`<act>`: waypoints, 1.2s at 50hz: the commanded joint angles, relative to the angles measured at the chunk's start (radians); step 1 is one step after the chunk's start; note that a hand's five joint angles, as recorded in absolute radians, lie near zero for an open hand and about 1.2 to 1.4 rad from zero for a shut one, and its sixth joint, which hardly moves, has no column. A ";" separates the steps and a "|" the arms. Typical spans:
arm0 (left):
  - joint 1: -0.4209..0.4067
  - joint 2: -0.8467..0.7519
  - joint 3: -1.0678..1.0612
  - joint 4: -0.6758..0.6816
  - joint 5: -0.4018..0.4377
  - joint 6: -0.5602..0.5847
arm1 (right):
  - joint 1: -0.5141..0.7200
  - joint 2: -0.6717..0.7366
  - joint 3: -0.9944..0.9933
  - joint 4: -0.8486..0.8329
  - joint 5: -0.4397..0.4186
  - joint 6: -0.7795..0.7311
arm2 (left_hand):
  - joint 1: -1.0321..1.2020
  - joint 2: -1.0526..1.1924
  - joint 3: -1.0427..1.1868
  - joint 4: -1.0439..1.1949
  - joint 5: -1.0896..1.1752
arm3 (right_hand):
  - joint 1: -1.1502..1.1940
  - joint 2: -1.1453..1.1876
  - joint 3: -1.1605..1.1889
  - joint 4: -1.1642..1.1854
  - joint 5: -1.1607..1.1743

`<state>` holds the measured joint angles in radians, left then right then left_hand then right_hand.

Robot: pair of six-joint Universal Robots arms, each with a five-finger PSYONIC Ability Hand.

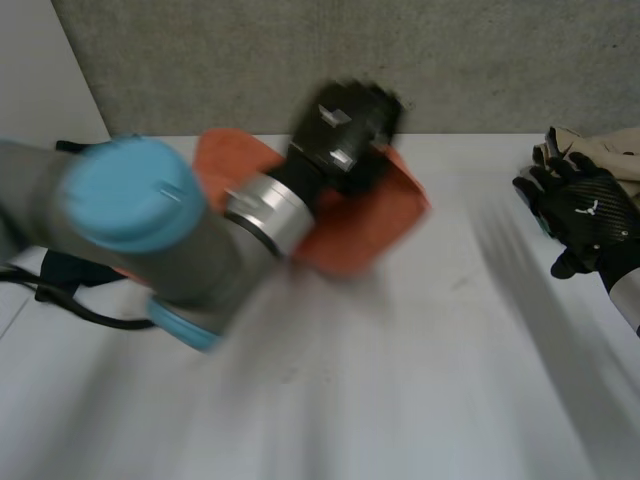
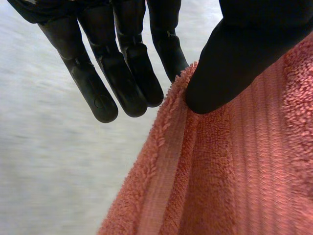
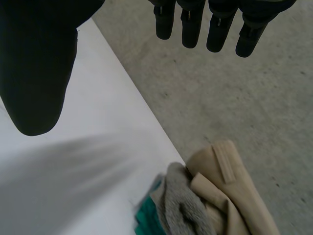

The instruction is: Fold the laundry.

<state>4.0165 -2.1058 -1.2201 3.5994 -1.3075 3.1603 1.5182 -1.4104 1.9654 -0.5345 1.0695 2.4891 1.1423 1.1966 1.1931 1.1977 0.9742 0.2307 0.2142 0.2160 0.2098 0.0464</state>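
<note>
Left robot hand (image 1: 345, 125) first: it's at top centre of the head view, right over the orange towel (image 1: 370, 225). Through its wrist camera the fingers (image 2: 122, 73) hang straight and close together, at the towel's edge. The thumb (image 2: 234, 58) sets its tip on the hem (image 2: 164, 161). I'd call that nearly closed, with the towel pinched between thumb and fingers. The left arm (image 1: 150, 230) crosses the left half of the frame and covers part of the cloth.

The towel hangs above the white table (image 1: 400, 380), upper centre, back near the far edge, one corner jutting to the right. It's thick ribbed terry with a flat woven hem. It looks soft, floppy and light, so it should sag and drape from wherever it's lifted, and it seems grippy rather than slick. The best hold, to my eye, is a corner on that hem, where the weave looks flatter and firmer. A matching corner for the other hand would keep the fold square.

At the far right of the frame is the right robot hand (image 1: 585, 220), well apart from the towel. Its fingers are straight and apart, thumb wide, holding nothing, at the table's edge. Just beside it sits a pile (image 3: 210, 200) of beige, grey and green cloth.
</note>
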 commanded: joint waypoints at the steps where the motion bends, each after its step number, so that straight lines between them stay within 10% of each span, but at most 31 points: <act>1: -0.125 -0.261 0.162 0.015 -0.036 0.087 | -0.003 -0.002 -0.003 0.011 0.073 0.001 | 0.254 0.200 0.203 0.199 0.248 | -0.056 -0.040 -0.041 -0.035 -0.046; 6: -0.174 -0.241 0.148 0.012 -0.062 0.112 | -0.001 -0.001 -0.014 0.063 0.087 0.004 | -0.660 -0.714 -0.710 -0.715 -0.666 | -0.056 -0.040 -0.041 -0.035 -0.046; 10: -0.171 -0.111 0.078 0.012 -0.070 0.115 | 0.000 -0.002 -0.029 0.122 0.087 0.005 | -0.846 -0.901 -0.897 -0.902 -0.853 | -0.056 -0.040 -0.041 -0.035 -0.046; 17: -0.087 0.082 -0.094 0.004 -0.072 0.165 | 0.011 -0.047 -0.079 0.319 0.089 0.068 | -0.861 -0.916 -0.912 -0.917 -0.868 | -0.056 -0.040 -0.041 -0.035 -0.046; 34: 0.436 0.225 -0.418 -0.195 -0.079 0.409 | 0.195 0.091 -0.142 0.633 0.093 0.329 | -0.820 -0.874 -0.871 -0.876 -0.827 | -0.046 -0.030 -0.032 -0.025 -0.037; 43: 0.509 0.254 -0.501 -0.195 -0.072 0.357 | 0.235 0.200 -0.145 0.524 0.125 0.338 | -0.823 -0.877 -0.874 -0.878 -0.830 | 0.297 0.313 0.312 0.318 0.307; 46: 0.510 0.259 -0.516 -0.197 -0.072 0.313 | 0.238 0.214 -0.157 0.472 0.142 0.341 | -0.823 -0.877 -0.874 -0.878 -0.830 | 1.163 1.179 1.177 1.183 1.172; 60: 0.467 0.270 -0.561 -0.192 -0.090 0.172 | 0.434 -0.123 -0.382 0.416 0.208 0.341 | -0.832 -0.886 -0.883 -0.887 -0.838 | 1.166 1.182 1.180 1.186 1.175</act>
<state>4.5109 -1.8328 -1.7672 3.4024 -1.3847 3.3588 1.8873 -1.4104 1.7067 -0.1507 1.2616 2.8277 0.3020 0.2893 0.2866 0.2846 0.1018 1.1198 1.1756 1.1825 1.1941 0.9965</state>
